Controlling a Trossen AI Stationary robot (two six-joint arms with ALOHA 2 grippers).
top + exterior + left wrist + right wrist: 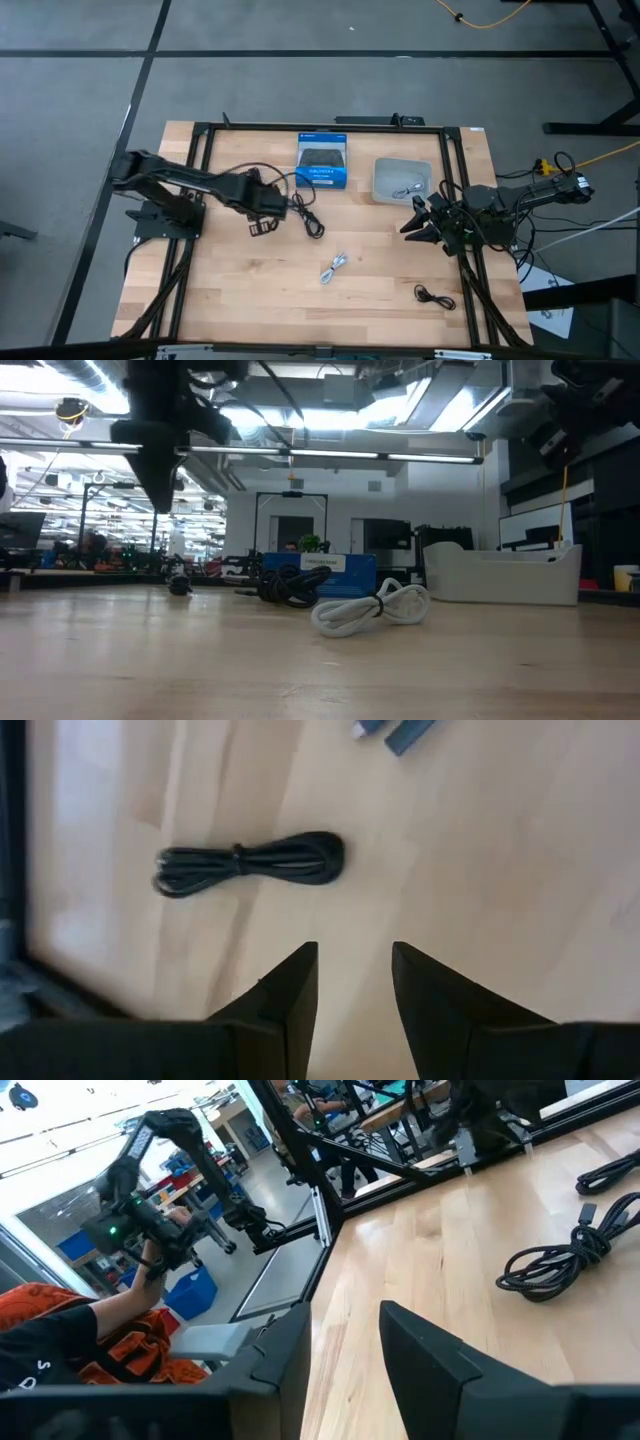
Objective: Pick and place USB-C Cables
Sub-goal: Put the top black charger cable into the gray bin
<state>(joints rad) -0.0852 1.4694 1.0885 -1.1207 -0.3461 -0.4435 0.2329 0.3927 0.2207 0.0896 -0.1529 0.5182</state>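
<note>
Three loose cables (334, 268) around the blue box (322, 161), grey tray (401, 180) beside, both hands (262, 226) (412, 226) open, empty.

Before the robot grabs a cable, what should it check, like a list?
1. Left gripper jaws open: ok.
2. Left gripper empty: ok.
3. Black cable lies free on the table ahead of it: ok.
4. Left gripper lined up over that cable: not ok, the cable sits off to one side.
5. Grey tray has room: ok, only one cable inside.
6. Right gripper out of the way, near the tray: ok.
</note>
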